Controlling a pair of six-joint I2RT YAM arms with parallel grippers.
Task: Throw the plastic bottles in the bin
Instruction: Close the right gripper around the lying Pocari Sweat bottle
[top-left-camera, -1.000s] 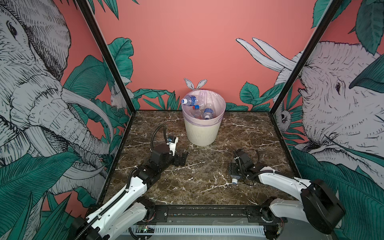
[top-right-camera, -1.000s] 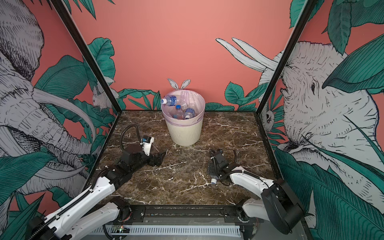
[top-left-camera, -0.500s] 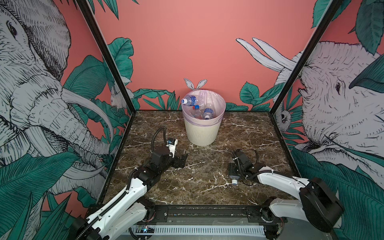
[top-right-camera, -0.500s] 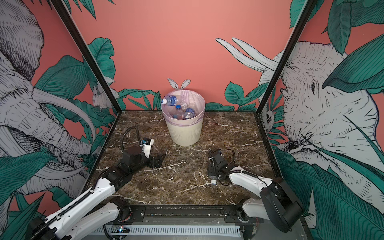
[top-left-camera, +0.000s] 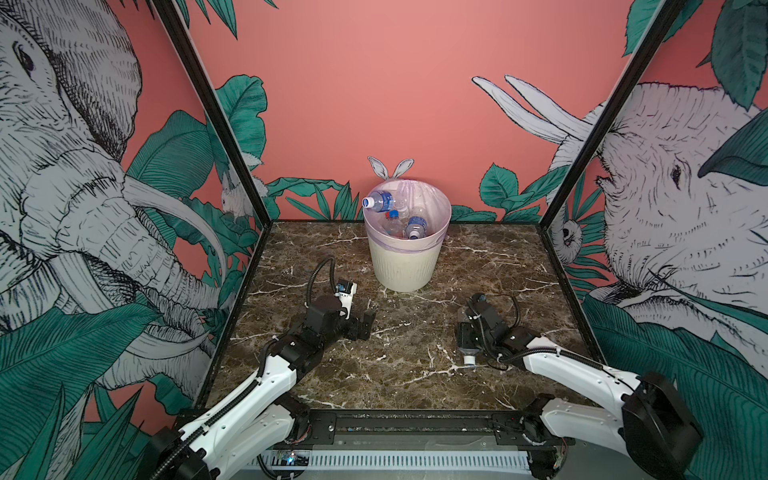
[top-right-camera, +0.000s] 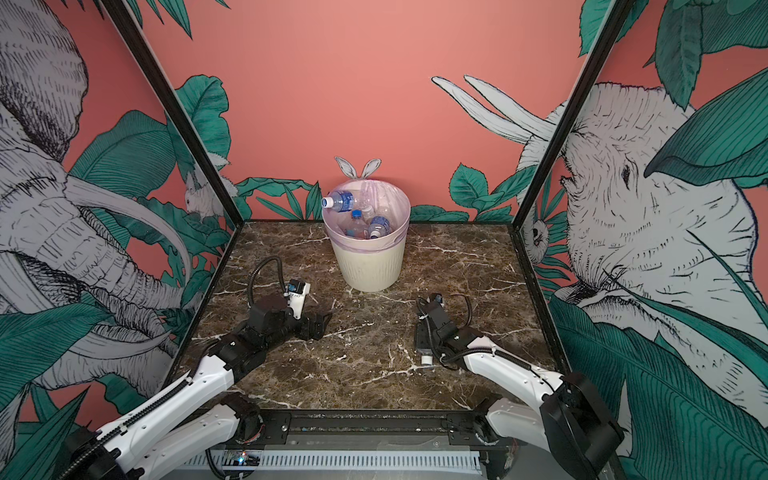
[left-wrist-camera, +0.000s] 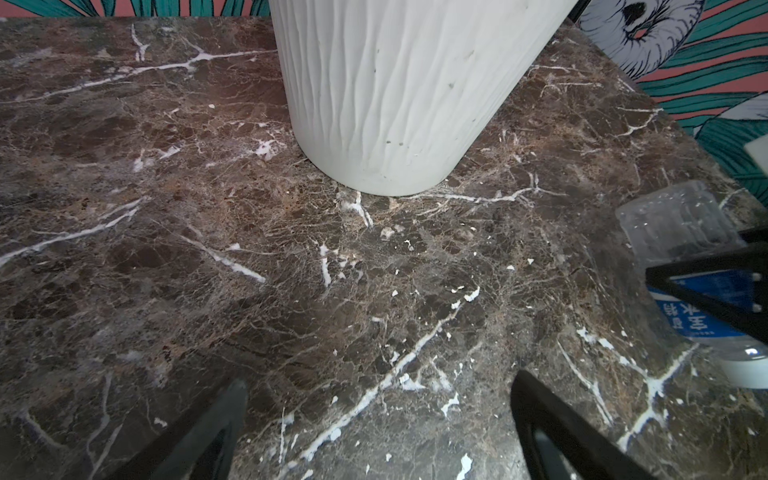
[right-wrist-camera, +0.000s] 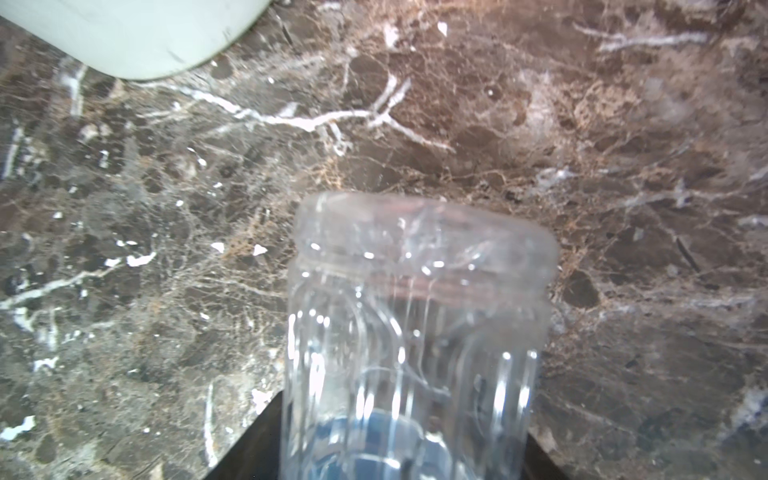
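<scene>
The bin (top-left-camera: 405, 266) stands at the back middle of the counter (top-left-camera: 415, 382), several bottles (top-left-camera: 415, 227) in it and one bottle (top-left-camera: 380, 201) across its left rim; before it, the left tool (top-left-camera: 362, 326) hangs leftward, and a single bottle (right-wrist-camera: 415, 324) lies rightward between the right tool's (top-left-camera: 465, 332) jaws.

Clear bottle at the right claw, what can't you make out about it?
- Right wrist view: clear bottle blurred; picture edge cuts off its cap end.
- Both top views: right claw covers its body; grip unclear.
- Left wrist view: edge cuts its cap; claw finger crosses it.
</scene>
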